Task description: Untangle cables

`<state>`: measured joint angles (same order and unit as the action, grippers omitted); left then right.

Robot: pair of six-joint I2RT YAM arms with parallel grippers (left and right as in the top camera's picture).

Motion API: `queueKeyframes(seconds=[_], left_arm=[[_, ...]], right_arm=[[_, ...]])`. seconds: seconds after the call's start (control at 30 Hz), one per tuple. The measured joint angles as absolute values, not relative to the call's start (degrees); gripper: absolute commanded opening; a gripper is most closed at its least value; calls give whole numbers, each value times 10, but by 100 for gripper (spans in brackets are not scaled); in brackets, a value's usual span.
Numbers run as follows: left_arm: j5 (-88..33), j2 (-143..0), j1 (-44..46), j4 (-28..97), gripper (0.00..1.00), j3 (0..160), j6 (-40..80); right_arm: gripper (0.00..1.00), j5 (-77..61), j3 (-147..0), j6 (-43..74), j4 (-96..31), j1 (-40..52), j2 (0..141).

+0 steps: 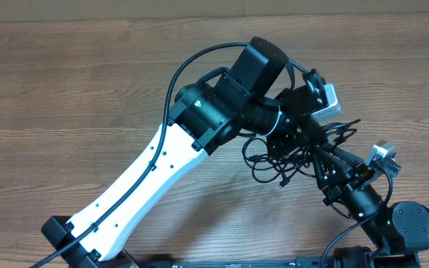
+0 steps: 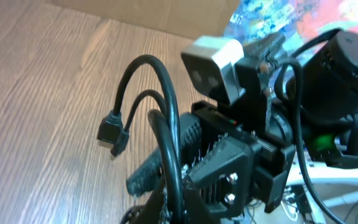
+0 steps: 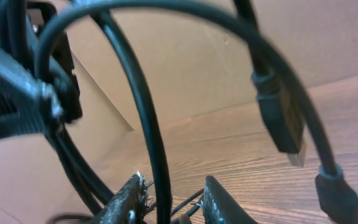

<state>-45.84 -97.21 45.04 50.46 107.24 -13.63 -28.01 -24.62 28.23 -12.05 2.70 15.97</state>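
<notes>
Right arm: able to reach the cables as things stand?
Likely yes. One of the cables runs up between the right pincer's parted jaws, with nothing else blocking; it only needs to close.

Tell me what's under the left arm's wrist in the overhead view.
Black cables loop out from beneath it above the table. The wrist hides the rest of the bunch.

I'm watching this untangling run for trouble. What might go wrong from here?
The right gripper straddles one strand of the cables; pulling it might tighten the tangle rather than free it. The dangling plug ends may snag on a loop as the strand moves.
</notes>
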Motion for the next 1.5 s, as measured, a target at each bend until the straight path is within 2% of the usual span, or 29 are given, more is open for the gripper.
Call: queueKeyframes(seconds=[0.1,0.3,0.67,1.17,1.43,1.5], left_arm=[[-459,-972,450,486,4,1072,-124],[-459,-972,450,460,4,1072,-102],[-408,-972,450,494,4,1072,-91],[-256,-972,450,588,4,1073,-89],[-231,-972,450,592,4,1073,-89],[-230,-972,450,592,4,1073,-89]], right_arm=[[26,-280,-246,283,-120,27,160],[4,-276,-246,285,-120,27,160],[4,-283,-246,283,-115,27,160],[4,-388,-243,387,87,27,160],[4,-402,-243,409,75,27,160],[7,-403,-243,409,74,27,160]])
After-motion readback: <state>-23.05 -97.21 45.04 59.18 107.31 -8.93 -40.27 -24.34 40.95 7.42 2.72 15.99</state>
